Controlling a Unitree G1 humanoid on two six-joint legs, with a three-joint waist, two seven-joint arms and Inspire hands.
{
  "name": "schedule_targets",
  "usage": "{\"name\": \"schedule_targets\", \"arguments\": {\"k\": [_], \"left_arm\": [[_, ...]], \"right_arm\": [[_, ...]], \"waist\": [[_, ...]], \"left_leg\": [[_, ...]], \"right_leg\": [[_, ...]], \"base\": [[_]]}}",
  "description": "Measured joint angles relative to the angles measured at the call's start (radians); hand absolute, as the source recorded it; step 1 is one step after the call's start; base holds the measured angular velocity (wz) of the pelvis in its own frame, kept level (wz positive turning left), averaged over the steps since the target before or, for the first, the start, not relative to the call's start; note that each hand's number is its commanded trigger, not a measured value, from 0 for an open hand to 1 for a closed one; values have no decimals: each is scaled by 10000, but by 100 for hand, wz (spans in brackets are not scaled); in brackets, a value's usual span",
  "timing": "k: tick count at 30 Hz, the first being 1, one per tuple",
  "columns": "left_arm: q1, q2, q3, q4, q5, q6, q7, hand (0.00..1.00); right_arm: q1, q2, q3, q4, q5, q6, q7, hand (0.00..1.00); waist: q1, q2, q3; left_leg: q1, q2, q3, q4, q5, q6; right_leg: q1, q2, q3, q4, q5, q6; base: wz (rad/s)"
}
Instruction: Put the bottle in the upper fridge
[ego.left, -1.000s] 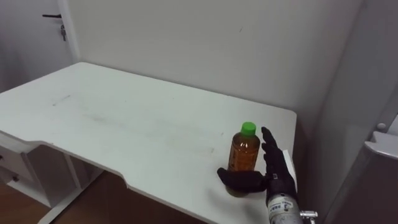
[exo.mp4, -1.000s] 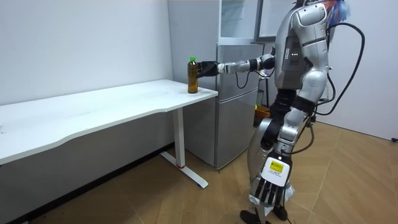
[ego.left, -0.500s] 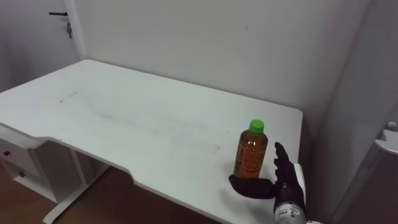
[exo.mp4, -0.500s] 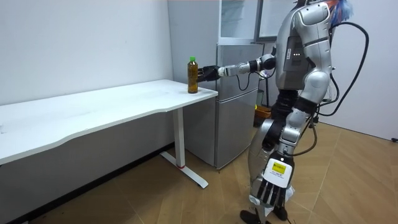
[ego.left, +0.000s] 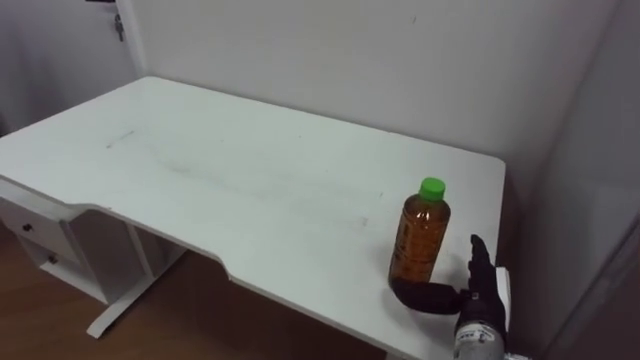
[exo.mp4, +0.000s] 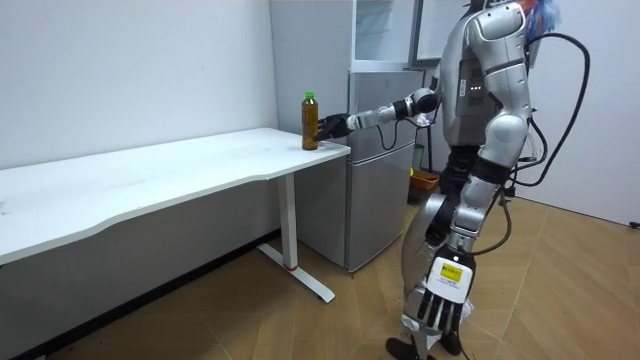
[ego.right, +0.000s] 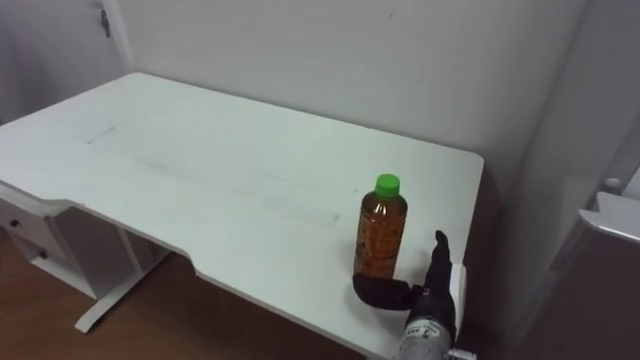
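Drawn back and lower, right hand fingers straight, thumb at foot of bottle, left hand hanging loose

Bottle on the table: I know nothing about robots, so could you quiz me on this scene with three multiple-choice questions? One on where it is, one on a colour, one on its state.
1. Where does the bottle stand?
A. On the floor
B. On the table, near its right end
C. Inside the fridge

2. What colour is the cap?
A. Red
B. White
C. Green

3. How is the bottle?
A. Upright, cap on
B. Lying on its side
C. Upright, cap off

Answers:
1 B: it rests on the white top, close to the right edge.
2 C: the cap is bright green.
3 A: it stands straight with the cap in place, and the right hand is beside its base.
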Motion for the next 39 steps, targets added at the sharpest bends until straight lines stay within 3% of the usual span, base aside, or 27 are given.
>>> {"name": "schedule_targets", "arguments": {"k": [6,16,28,29,30,39], "left_arm": [[-42,25,-29,20,-8,-145,333,0],[-651,9,-32,867,0,-520,309,0],[-761,4,-37,1156,-237,-578,337,0],[-755,3,-37,1155,-240,-575,339,0],[-749,3,-37,1149,-238,-566,343,0],[-670,35,-110,1096,-384,-544,397,0]], "right_arm": [[-338,-2,60,350,-72,-103,0,0],[-687,-18,87,336,-115,-622,119,0],[-699,-19,12,249,-214,-697,-12,0],[-700,-18,14,248,-210,-697,-14,59],[-700,-17,12,248,-195,-697,-17,100],[-698,-17,-18,22,866,-696,233,100]], "waist": [[213,-81,-4],[448,53,102],[451,29,82],[456,29,82],[458,30,82],[385,56,77]], "left_leg": [[-156,-5,-22,-18,74,-2],[-316,-7,-35,73,89,1],[-400,-12,-29,148,112,26],[-397,-12,-26,147,114,28],[-393,-13,-23,146,116,31],[-311,-17,-33,202,114,34]], "right_leg": [[-169,-3,-19,-1,6,-2],[-350,-40,30,158,3,-4],[-428,-61,27,219,4,-5],[-427,-63,25,220,4,-5],[-424,-67,25,224,5,-5],[-327,-84,14,307,4,-4]], "base": [[2],[0],[0],[0],[0],[0]]}}
